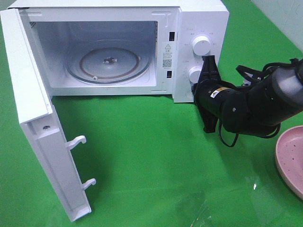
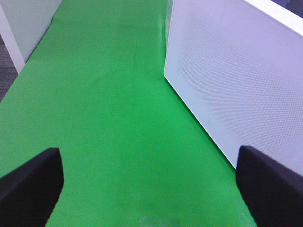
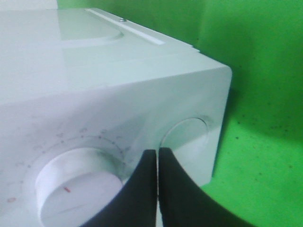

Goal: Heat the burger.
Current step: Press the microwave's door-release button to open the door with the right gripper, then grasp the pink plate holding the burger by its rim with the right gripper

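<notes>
No burger visible, likely soft, take by bun sides; right gripper [image 3: 157, 158] closed, empty, at 3 o'clock of microwave [image 1: 203, 16]; left gripper [image 2: 149, 184] wide, empty.

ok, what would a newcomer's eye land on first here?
The white microwave at the back of the green table, its door swung wide toward the left and the glass turntable bare. Next, the black right gripper, jaws shut, pointing between the two knobs on its front. A pink plate sits cut off at the right edge, nothing on the part that shows.
</notes>
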Robot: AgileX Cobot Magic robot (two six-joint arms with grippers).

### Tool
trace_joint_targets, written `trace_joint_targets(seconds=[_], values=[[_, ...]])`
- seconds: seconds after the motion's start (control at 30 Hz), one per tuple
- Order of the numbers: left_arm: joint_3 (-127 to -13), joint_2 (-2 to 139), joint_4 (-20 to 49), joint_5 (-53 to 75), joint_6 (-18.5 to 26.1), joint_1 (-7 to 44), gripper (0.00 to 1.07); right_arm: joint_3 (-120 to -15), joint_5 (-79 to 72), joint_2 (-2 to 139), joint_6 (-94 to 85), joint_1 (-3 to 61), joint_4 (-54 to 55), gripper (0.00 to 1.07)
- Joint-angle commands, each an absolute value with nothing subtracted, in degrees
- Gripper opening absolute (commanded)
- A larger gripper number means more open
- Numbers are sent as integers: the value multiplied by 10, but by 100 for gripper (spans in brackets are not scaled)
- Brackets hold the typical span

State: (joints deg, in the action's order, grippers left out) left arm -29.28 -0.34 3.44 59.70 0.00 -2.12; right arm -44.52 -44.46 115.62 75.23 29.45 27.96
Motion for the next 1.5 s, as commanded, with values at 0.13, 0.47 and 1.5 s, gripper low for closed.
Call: trace_joint_targets(seconds=[0.13,0.47,1.5], values=[[-292,-14,33,592,0,-19,91,-426,-382,1118,728,293,251,0],[-292,-14,33,592,0,-19,91,-419,-232,1045,548,293,251,2],[-292,-14,33,592,0,-19,91,-422,247,899,168,293,80,13]])
